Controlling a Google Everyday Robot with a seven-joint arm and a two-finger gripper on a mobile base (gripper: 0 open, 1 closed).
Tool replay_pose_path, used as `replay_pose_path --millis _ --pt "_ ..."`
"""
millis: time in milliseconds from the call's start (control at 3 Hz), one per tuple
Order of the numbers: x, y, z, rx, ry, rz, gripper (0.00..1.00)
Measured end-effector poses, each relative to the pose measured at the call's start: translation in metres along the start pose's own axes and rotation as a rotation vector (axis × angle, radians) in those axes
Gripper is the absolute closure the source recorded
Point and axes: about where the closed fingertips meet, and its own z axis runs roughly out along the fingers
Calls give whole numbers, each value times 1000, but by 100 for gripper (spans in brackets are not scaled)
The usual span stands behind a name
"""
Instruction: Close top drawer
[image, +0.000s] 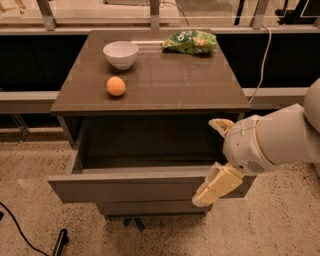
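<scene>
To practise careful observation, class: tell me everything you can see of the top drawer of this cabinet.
The top drawer stands pulled well out from under the cabinet top. Its front is a wide, flat grey-brown panel with no handle, and it looks like laminated board. The inner box is dark and shows nothing inside. It sits level above a narrower drawer front. The open end effector is at its right end, its lower finger in front of the panel. Whether it touches cannot be told.

The top drawer (125, 189) stands pulled out beneath the desk (165, 85), its dark box showing. The hand (206, 162) is at the drawer's right front corner, fingers spread (the lower one overlaps the front panel). A white bowl (120, 53), an orange fruit (116, 86) and a green bag (190, 41) sit on the desk.
</scene>
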Motion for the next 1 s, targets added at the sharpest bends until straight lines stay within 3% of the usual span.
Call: replay_pose_path --millis 333,667,1000 --pt "6 6 11 -36 6 -4 0" --pt "32 17 44 -66 -74 40 18" --pt "51 15 71 -48 -167 8 41"
